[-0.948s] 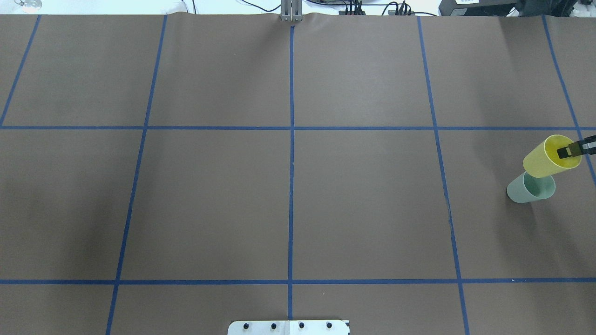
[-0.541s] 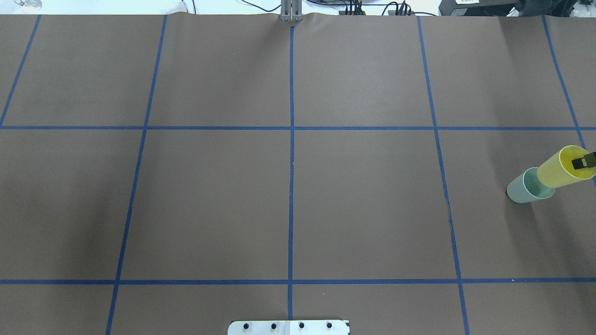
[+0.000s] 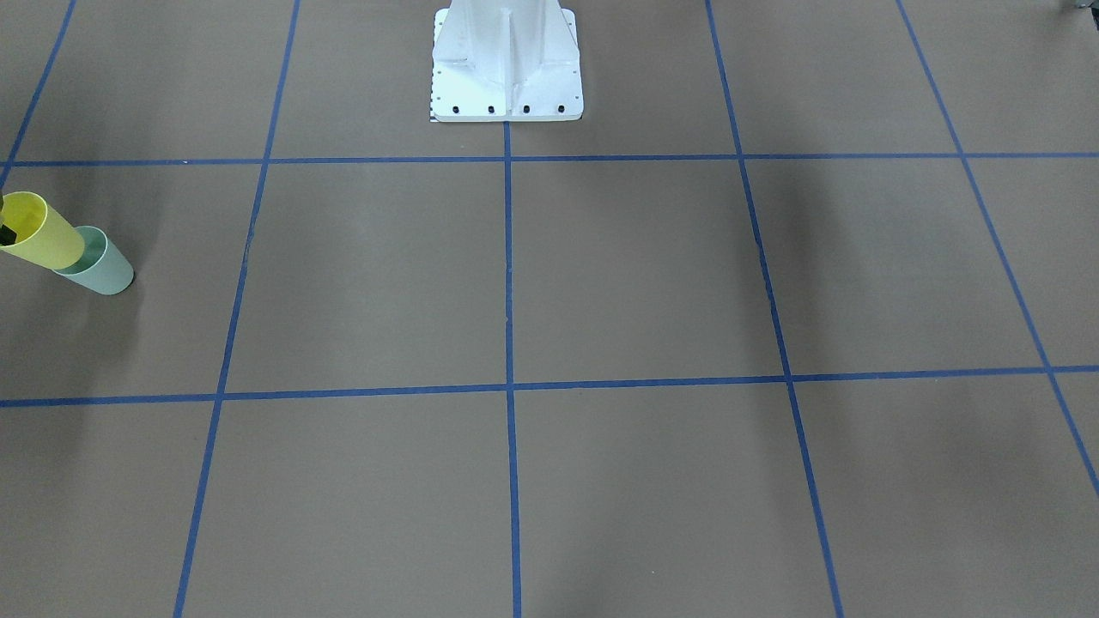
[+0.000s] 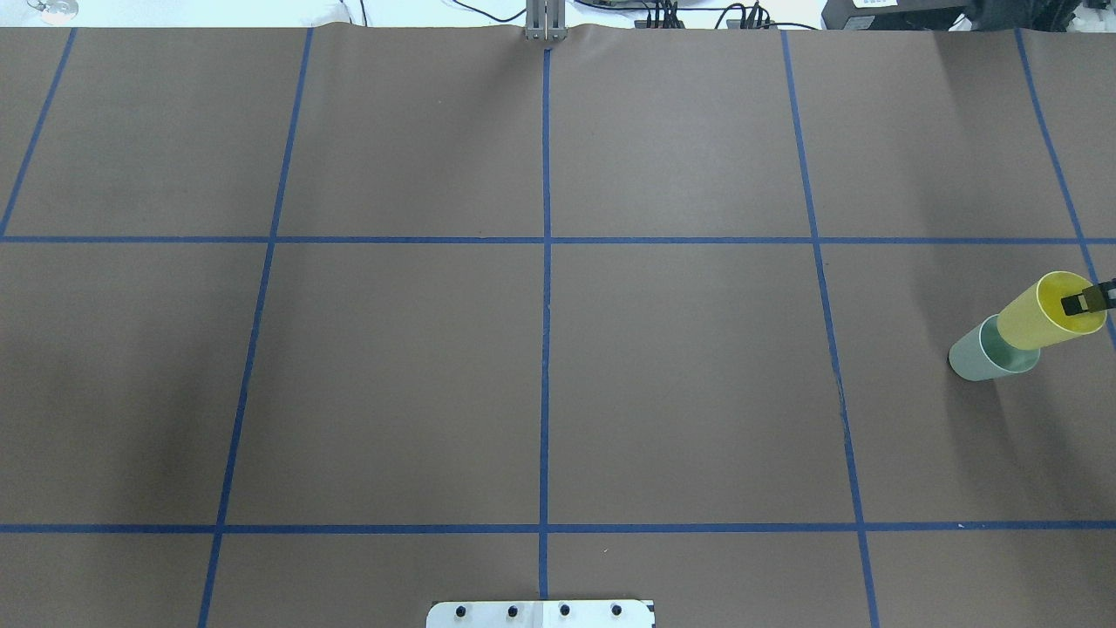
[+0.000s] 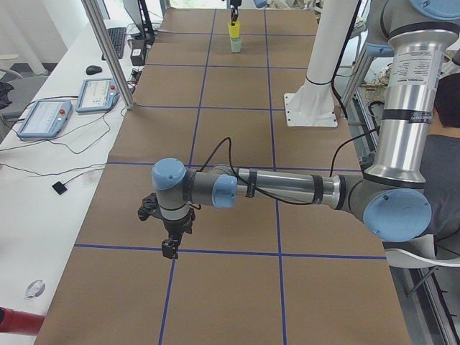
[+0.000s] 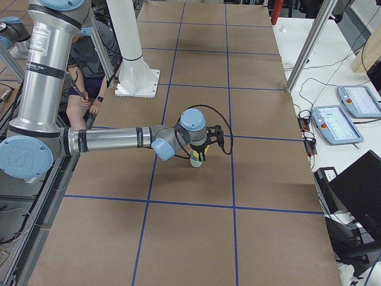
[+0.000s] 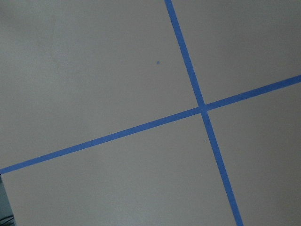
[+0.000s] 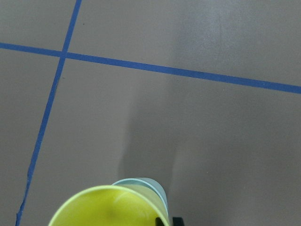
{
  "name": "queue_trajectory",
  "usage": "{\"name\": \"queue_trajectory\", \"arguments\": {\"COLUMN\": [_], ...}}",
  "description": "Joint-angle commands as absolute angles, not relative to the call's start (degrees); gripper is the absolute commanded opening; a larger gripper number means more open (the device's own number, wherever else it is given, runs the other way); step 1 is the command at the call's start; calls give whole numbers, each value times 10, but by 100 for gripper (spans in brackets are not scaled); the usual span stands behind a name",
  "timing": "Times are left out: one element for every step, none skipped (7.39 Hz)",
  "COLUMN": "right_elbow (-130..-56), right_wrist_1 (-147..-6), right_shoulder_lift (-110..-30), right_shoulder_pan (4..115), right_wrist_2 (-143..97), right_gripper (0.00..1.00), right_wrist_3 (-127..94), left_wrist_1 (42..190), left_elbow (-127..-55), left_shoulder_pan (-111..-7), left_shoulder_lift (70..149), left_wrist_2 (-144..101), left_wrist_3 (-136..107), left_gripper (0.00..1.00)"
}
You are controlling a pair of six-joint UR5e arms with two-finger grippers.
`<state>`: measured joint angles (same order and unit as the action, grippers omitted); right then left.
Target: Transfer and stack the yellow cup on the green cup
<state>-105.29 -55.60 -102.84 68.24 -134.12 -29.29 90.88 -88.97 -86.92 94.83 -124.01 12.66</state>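
so the yellow cup [image 4: 1036, 316] is way out at the right edge of the table [image 4: 680, 375] in the overhead view, held by the right gripper [image 4: 1088, 301]; one finger [image 4: 1074, 304] dips inside the mouth and the jaws are pinched narrow on the rim wall, so it's got the cup by its lip; the cup looks slanted from overhead, but from the far end camera it hangs upright, lined up directly over the green cup [image 4: 983, 356]; its bottom end sits right at the green one's mouth, and I honestly can't tell how far down it's seated; the green cup stands upright on the brown cover; the right wrist camera looks down over the yellow rim with a sliver of mint rim peeking out just past it; both cups are in the grid square at the robot's right end, near a line of the blue tape [image 4: 546, 349]; the left arm [image 5: 287, 188] is stretched low over the opposite end, well apart from the cups, with the left gripper [image 5: 169, 246] pointing down above a tape crossing; can't tell whether that one's wide or closed, and its wrist camera only shows tape and brown cover; two teach pendants [image 5: 95, 94] lie on the white bench beside the table; a person [image 6: 89, 71] sits behind the white pedestal [image 3: 506, 64]
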Motion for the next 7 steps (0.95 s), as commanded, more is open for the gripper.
{"name": "queue_trajectory", "arguments": {"right_elbow": [-1053,-1053,-1054,-1054,-1053,-1053,-1053], "right_wrist_1": [-555,-555,-555,-555,-555,-555,-555], "right_shoulder_lift": [-1026,-1027,-1027,-1027,-1027,-1027,-1027], "right_shoulder_pan": [664,664,664,662,658,657,657], "right_wrist_2": [-1326,-1326,-1326,-1326,-1326,-1326,-1326], "right_gripper": [0,0,0,0,0,32,90], "right_wrist_3": [-302,-301,-301,-301,-301,-301,-295], "left_wrist_1": [909,909,909,909,909,909,909], "left_elbow": [-891,-890,-891,-892,-893,-890,-889], "left_shoulder_pan": [-869,-868,-869,-869,-869,-868,-868], "left_shoulder_lift": [949,950,950,950,949,950,951], "left_wrist_2": [-1240,-1240,-1240,-1241,-1241,-1240,-1241], "left_wrist_3": [127,127,127,127,127,127,127], "left_gripper": [100,100,100,100,100,100,100]}}
